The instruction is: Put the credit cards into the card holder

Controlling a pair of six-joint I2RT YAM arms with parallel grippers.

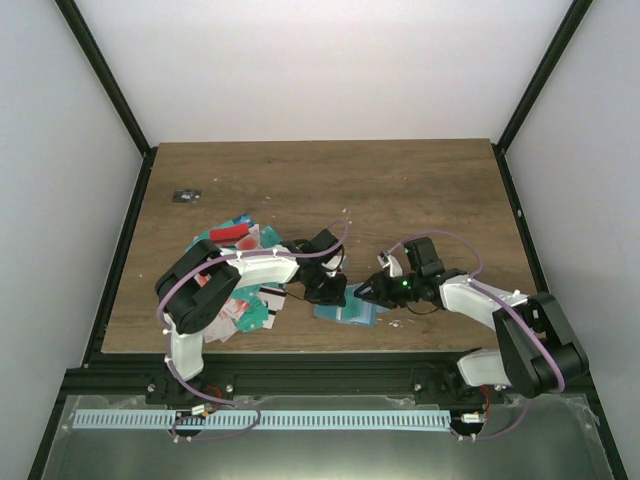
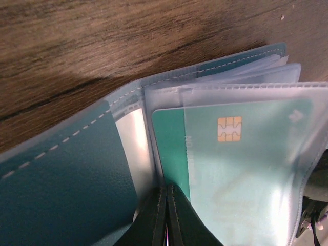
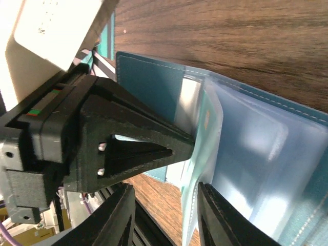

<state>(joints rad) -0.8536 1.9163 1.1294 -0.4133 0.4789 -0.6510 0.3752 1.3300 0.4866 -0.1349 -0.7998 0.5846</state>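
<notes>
The teal-blue card holder (image 2: 61, 174) lies open on the wooden table, between the two grippers (image 1: 347, 313). A teal credit card (image 2: 230, 154) with a gold chip sits mostly inside one clear sleeve (image 2: 266, 92), its left strip still bare. My left gripper (image 2: 167, 190) is shut, its tip touching the holder at the fold by that card's near corner. My right gripper (image 3: 165, 193) is open beside it, and the clear sleeve's edge (image 3: 190, 205) hangs between its fingers, close to the right one. More credit cards (image 1: 245, 300), red, teal and white, lie in a loose pile to the left.
A red card (image 1: 230, 233) tops the far part of the pile. A small dark object (image 1: 186, 195) lies at the table's far left. The two grippers (image 1: 328, 290) (image 1: 368, 292) are nearly touching over the holder. Black frame rails run along the table's sides.
</notes>
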